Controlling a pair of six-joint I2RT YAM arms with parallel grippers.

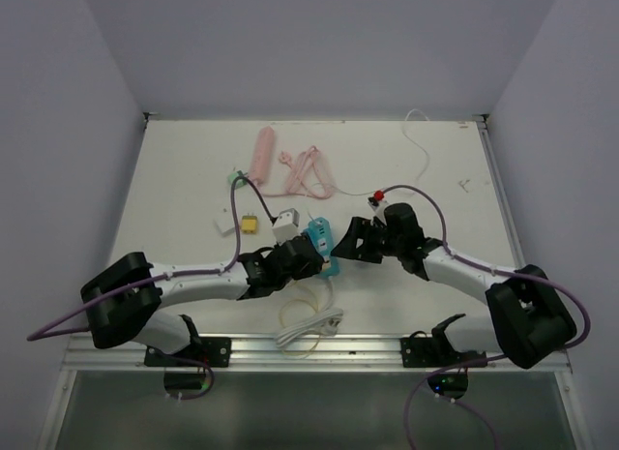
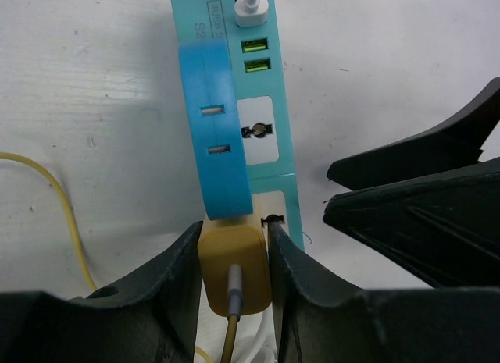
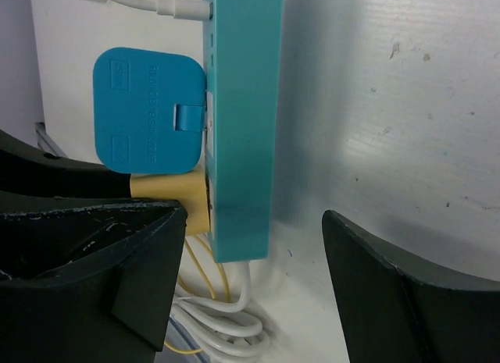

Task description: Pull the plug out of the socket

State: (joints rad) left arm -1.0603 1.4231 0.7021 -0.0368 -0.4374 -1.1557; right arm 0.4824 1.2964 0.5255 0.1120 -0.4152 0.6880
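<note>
A teal power strip (image 1: 319, 239) lies on the white table between both arms. It also shows in the left wrist view (image 2: 277, 86) and the right wrist view (image 3: 242, 105). A yellow plug (image 2: 234, 269) sits in the strip's near-end socket, with a yellow cable trailing from it. My left gripper (image 2: 233, 261) is shut on this yellow plug, one finger (image 2: 176, 277) on each side. A blue plug (image 2: 215, 129) is plugged in just beyond it. My right gripper (image 3: 256, 215) is open, its jaws standing to the right of the strip's near end, not touching it.
A coiled white cable (image 1: 308, 326) lies near the front edge. A white USB plug (image 2: 251, 8) sits at the strip's far end. A pink tube (image 1: 263, 150), pink cord (image 1: 308, 169), small adapters (image 1: 250, 224) and a thin white wire (image 1: 418, 145) lie farther back.
</note>
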